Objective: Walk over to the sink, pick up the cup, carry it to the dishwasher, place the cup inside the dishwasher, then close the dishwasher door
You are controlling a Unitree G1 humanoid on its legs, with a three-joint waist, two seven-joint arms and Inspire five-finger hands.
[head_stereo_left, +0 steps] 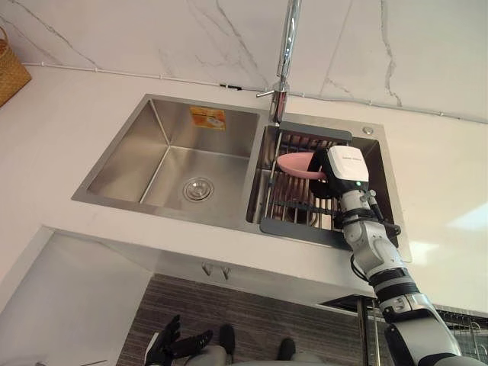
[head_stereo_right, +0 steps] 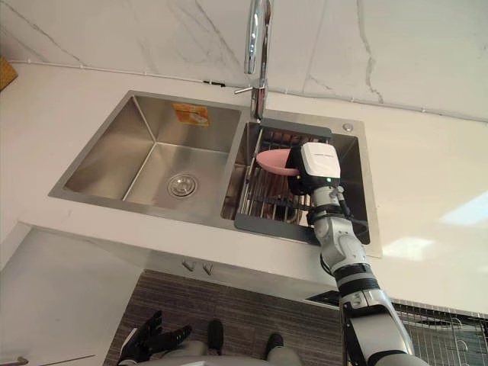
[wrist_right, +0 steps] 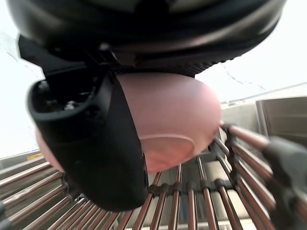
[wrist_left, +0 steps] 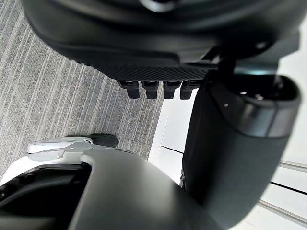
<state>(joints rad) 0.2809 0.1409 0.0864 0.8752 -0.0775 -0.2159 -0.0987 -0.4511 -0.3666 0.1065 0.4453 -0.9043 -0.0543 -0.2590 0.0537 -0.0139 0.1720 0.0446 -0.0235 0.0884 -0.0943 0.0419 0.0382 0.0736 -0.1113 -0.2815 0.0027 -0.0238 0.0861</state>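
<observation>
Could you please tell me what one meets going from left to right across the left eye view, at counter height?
First the basket, then the drain, the pink cup, and the right hand gripping it.

Directly beneath the right hand (wrist_right: 86,139), whose thumb wraps the pink cup (head_stereo_left: 297,163), the wire rack (head_stereo_left: 293,210) spans the right basin. Its bars lie just under the cup, its dark frame crosses on the hand's near side, and the basin wall (head_stereo_left: 381,175) stands close on the hand's right. Behind the hand and slightly to its left, the tall faucet (head_stereo_left: 286,53) rises from the sink's back rim and bars a straight path there. Above the hand the space is open, and to its left, past the divider (head_stereo_left: 255,164), the left basin (head_stereo_left: 126,156) lies open down to its drain (head_stereo_left: 198,188).
</observation>
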